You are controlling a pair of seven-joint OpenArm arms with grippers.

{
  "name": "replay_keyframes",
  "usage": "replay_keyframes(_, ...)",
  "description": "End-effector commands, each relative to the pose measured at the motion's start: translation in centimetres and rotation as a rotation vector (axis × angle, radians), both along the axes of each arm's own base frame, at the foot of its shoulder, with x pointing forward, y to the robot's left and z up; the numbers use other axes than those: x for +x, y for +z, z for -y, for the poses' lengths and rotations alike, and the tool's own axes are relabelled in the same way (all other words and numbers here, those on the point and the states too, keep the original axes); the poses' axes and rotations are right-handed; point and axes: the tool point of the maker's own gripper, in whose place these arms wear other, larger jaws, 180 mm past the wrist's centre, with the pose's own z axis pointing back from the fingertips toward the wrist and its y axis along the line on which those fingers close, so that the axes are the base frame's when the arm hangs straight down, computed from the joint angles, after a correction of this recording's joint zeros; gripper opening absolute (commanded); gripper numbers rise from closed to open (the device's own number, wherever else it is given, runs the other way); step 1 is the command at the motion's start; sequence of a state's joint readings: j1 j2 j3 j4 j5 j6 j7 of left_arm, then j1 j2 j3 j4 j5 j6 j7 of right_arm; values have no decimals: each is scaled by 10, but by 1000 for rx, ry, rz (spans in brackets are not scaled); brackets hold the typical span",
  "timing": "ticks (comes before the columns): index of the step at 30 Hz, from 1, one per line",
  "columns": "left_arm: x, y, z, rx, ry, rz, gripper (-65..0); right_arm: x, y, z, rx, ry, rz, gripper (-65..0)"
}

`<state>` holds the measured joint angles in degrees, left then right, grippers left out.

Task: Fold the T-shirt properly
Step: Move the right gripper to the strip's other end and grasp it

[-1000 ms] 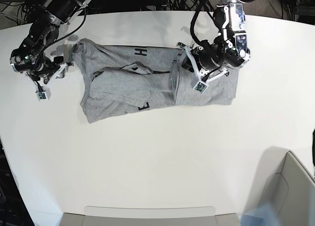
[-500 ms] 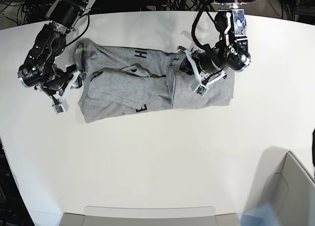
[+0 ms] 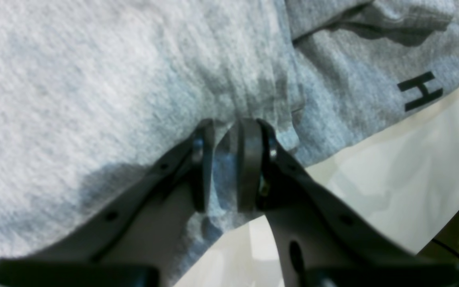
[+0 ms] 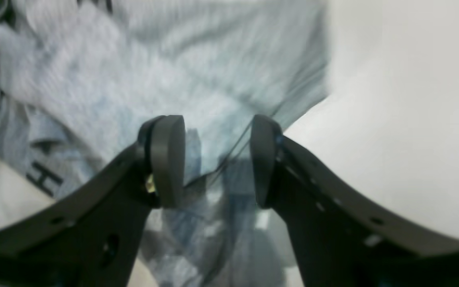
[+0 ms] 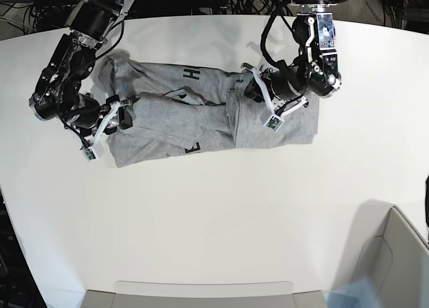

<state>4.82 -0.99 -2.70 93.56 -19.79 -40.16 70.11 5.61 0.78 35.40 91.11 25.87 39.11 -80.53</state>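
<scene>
Heather-grey cotton T-shirt (image 5: 201, 117) lies partly folded across the far half of the white round-edged table (image 5: 214, 221), dark block "H" near its far edge. Left gripper (image 3: 224, 165) is slightly open above the grey fabric at the shirt's far edge, bare table just beside the jaws. Right gripper (image 4: 217, 159) has its jaws spread, moving above the shirt's edge at the other end; fabric sits below the pads. Near half of the table is open white surface; a grey bin (image 5: 395, 261) sits at the near corner.
</scene>
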Motion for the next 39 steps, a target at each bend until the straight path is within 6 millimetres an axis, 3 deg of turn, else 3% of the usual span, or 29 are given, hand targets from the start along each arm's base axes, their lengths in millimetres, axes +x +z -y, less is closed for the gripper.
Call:
replay_keyframes(1, -11, -10, -6, 50, -13, -52, -542, 7, 5, 1, 6, 12, 27, -381)
replay_keyframes(4, -11, -10, -6, 50, -13, -52, -542, 0, -12, -1, 36, 12, -33, -381)
replay_keyframes(10, -11, -10, -6, 50, -13, -52, -542, -2, -10, 29, 53, -105, -20, -381)
replay_keyframes(16, -10, -10, -11, 61, -14, -49, -542, -7, -15, 29, 52, -104, -39, -381)
replay_keyframes(21, -10, -10, -11, 61, -14, -49, -542, -20, -38, 24, 61, -66, -125, -381)
replay_keyframes(28, -10, -10, -12, 64, -14, -49, -542, -33, -65, 8, 117, -34, -231, -381)
replay_keyframes(35, -10, -9, -10, 59, -14, -49, -542, -39, -74, -46, 136, 115, -247, -381)
replay_keyframes(37, -9, -9, -10, 59, -14, -47, -542, -39, -74, -48, 144, 110, -232, -388)
replay_keyframes(39, -9, -9, -10, 59, -14, -45, -542, -38, -74, -47, 148, 101, -224, -438)
